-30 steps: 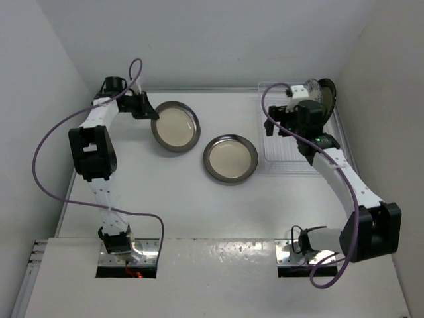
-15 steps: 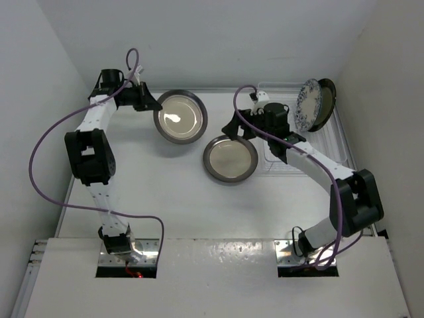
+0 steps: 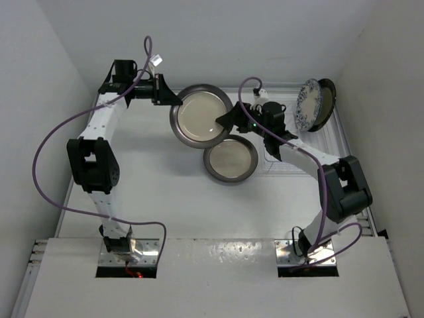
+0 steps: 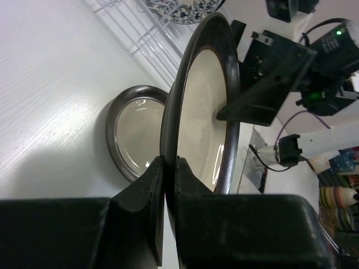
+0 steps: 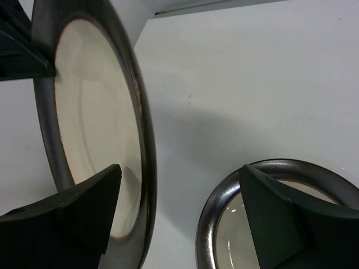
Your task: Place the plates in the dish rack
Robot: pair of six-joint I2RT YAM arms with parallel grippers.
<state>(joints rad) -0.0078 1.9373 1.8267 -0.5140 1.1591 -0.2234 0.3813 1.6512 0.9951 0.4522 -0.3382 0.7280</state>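
One grey-rimmed plate [image 3: 195, 119] tilted, face seemingly up, left tool [image 3: 175, 103] clamped on rim, right tool [image 3: 226, 122] apart

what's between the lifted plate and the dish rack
The open right gripper, at the rim of the lifted plate, dish rack behind it; top view.

I see L gripper [image 3: 172, 101] has lifted grey-rimmed plate [image 3: 199, 120] off table, shifted it right. R gripper [image 3: 225, 121] moved from rack [image 3: 283, 161] to plate rim, fingers spread.
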